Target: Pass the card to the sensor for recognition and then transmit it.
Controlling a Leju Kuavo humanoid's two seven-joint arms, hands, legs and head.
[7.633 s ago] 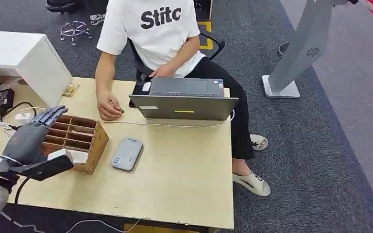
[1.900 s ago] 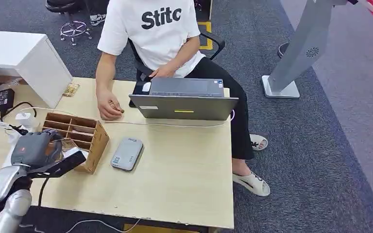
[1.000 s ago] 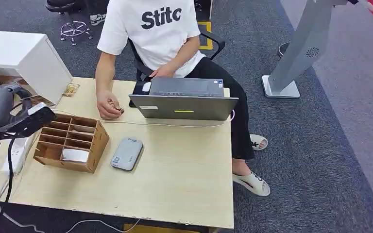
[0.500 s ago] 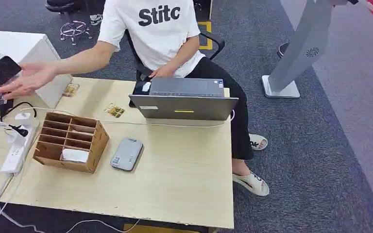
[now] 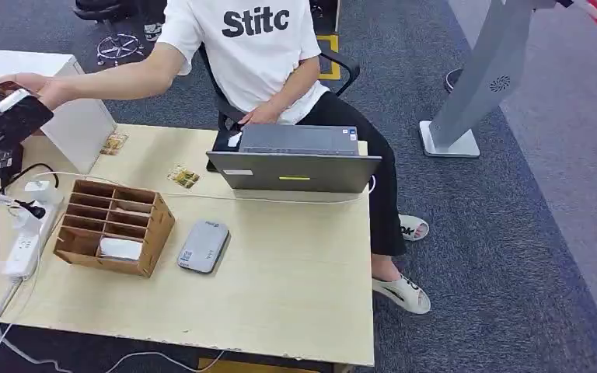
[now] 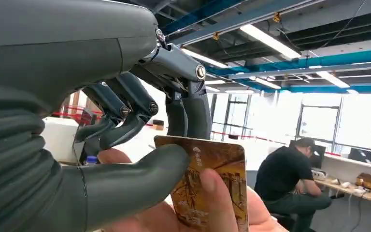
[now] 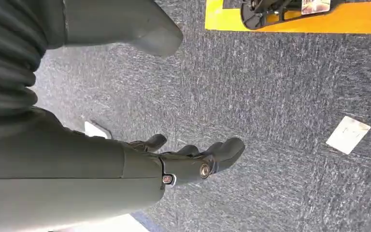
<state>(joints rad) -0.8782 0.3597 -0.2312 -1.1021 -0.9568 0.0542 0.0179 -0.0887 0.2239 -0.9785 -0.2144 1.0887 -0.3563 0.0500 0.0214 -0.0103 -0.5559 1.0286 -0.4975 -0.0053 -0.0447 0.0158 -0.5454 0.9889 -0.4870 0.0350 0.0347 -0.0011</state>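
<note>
In the left wrist view a gold card (image 6: 217, 166) is pinched between the thumb and dark fingers of my left hand (image 6: 125, 121). A person's thumb (image 6: 217, 195) and palm also grip that card from below. In the head view my left hand (image 5: 1, 118) is raised at the far left, above the table, and the person's outstretched hand (image 5: 35, 84) meets it. The grey sensor (image 5: 203, 245) lies flat on the table beside the wooden box. My right hand (image 7: 193, 162) hangs over grey carpet with loose fingers and holds nothing.
A wooden compartment box (image 5: 149, 233) holding a white card (image 5: 120, 248) stands left of the sensor. A laptop (image 5: 295, 169) sits in front of the seated person. A small card (image 5: 183, 176) lies near it. A power strip (image 5: 25, 241) and cables run along the table's left edge.
My left hand has risen from the wooden box up to the far left. The person's arm left the table, leaving a small card there, and reached out to grasp the card I hold.
</note>
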